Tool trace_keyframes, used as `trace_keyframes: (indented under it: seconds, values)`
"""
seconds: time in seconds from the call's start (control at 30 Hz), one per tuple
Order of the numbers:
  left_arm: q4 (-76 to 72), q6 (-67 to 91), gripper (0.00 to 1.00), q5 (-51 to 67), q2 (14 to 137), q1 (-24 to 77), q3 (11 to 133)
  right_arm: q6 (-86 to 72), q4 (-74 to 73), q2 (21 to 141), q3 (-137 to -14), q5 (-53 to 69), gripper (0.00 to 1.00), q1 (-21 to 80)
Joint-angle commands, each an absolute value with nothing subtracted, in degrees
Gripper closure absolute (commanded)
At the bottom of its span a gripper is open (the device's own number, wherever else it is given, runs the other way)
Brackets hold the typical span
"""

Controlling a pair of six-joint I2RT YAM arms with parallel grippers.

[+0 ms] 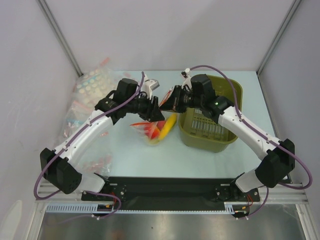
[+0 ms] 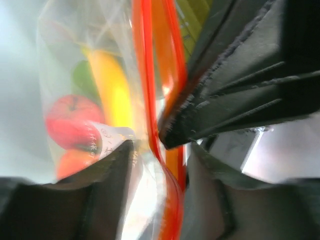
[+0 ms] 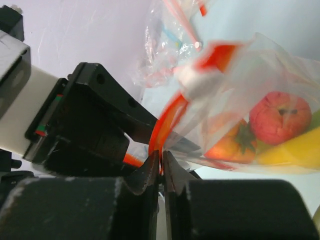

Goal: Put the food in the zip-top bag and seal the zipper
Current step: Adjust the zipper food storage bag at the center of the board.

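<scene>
The zip-top bag (image 1: 150, 131) hangs in the air between both grippers, just left of the basket. It holds the food: a yellow banana (image 2: 112, 90), a red fruit (image 2: 70, 120) and a green piece (image 2: 82, 80). In the right wrist view I see two red fruits (image 3: 280, 117) and the banana (image 3: 295, 152) in the bag. My right gripper (image 3: 162, 157) is shut on the orange-red zipper (image 3: 167, 120). My left gripper (image 2: 160, 150) stands right beside it; the zipper (image 2: 145, 75) runs between its jaws, with a gap showing on one side.
The olive-green basket (image 1: 235, 100) stands at the right, under the right arm. A pile of other clear bags (image 1: 87, 95) lies along the left wall. Slanted frame posts stand at the back corners.
</scene>
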State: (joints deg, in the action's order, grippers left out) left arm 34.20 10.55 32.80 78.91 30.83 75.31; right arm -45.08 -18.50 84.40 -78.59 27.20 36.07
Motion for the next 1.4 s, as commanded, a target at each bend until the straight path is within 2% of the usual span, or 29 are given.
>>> trace_keyframes:
  seconds: [0.0,0.03,0.07,0.13,0.17,0.23,0.37,0.53,0.67,0.77,1.0,1.37]
  values:
    - [35.24,6.51,0.6,30.33,79.19,31.2,76.11,-45.88,-12.84,84.81,-79.19,30.93,0.87,35.86]
    - [36.03,5.89,0.69,29.02,79.28,31.2,76.29,-45.53,-11.87,84.55,-78.75,31.2,0.7,35.86]
    - [36.38,5.54,0.84,28.57,79.36,31.2,76.38,-45.18,-12.04,84.46,-78.66,31.2,0.63,35.86]
    - [36.91,4.84,0.95,28.48,79.36,31.2,76.64,-43.26,-13.09,83.32,-78.66,29.62,0.51,35.6]
    - [37.09,4.75,1.0,28.82,79.37,31.2,76.73,-42.55,-13.88,82.71,-78.49,29.18,0.48,35.25]
    - [37.18,4.49,1.0,29.62,79.1,31.11,77.08,-41.31,-15.11,79.13,-77.96,26.99,0.46,33.32]
    - [36.83,4.22,1.0,34.26,78.75,31.2,77.61,-38.77,-5.49,69.37,-68.5,27.85,0.31,27.87]
    - [35.43,4.48,1.0,43.67,78.49,31.2,77.7,-30.78,-4.73,65.39,-65.04,35.59,0.31,20.4]
    - [34.46,4.66,1.0,50.17,78.05,31.2,77.7,-19.09,-8.44,64.26,-63.37,38.32,0.31,19.86]
    - [34.28,4.31,1.0,54.31,77.7,31.2,77.96,-12.41,-3.11,62.58,-60.04,40.42,0.29,19.69]
    - [34.54,4.39,1.0,58.36,76.73,31.2,78.05,-5.89,9.75,59.06,-51.86,44.55,0.26,19.6]
    - [36.91,1.15,1.0,61.26,74.09,31.2,76.2,-0.45,11.52,67.05,-55.45,59.49,0.27,19.34]
